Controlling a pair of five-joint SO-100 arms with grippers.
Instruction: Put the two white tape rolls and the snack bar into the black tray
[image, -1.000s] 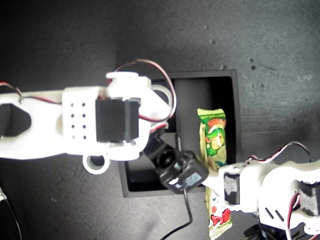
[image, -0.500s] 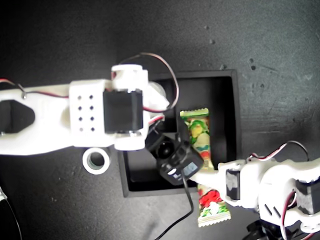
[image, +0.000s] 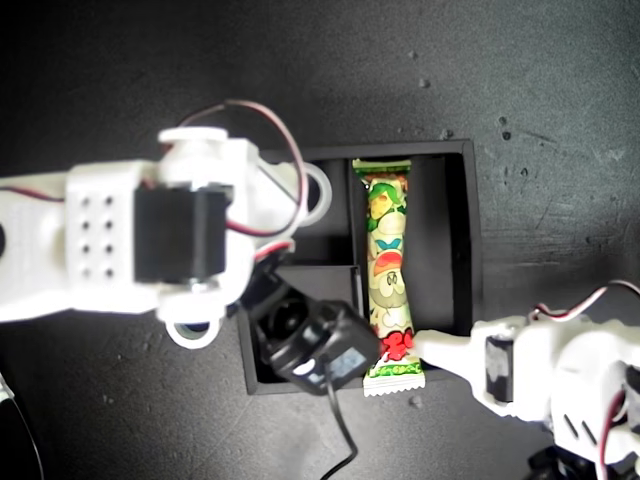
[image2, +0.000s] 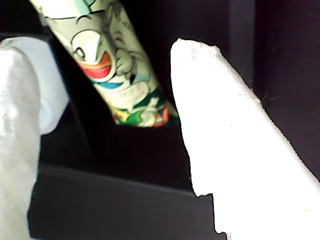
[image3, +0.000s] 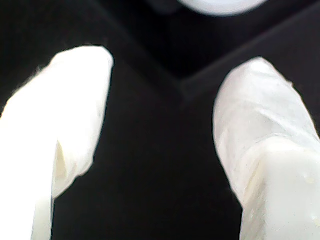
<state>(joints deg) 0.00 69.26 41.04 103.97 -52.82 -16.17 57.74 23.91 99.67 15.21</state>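
Note:
The snack bar (image: 388, 270) lies lengthwise in the long compartment of the black tray (image: 470, 230), its near crimped end resting over the tray's front wall. My first gripper (image2: 100, 50) is open just behind that end, and one of its fingers (image: 440, 350) shows in the exterior view. One white tape roll (image: 316, 190) sits in a small compartment, half hidden by my second arm. The other white tape roll (image: 190, 330) lies on the table outside the tray, toward the exterior view's left. My second gripper (image3: 167, 65) hangs open and empty over a tray divider, with a roll (image3: 220, 5) just beyond it.
The second arm's white body (image: 130, 240) and black wrist camera (image: 310, 345) cover the tray's side toward the exterior view's left. A black cable (image: 340, 440) trails toward the front edge. The surface is a dark mat (image: 540, 120).
The snack bar went from tilted and held over the tray's front to lying straight in the long compartment. The first gripper has let it go. The second arm shifted toward the exterior view's left.

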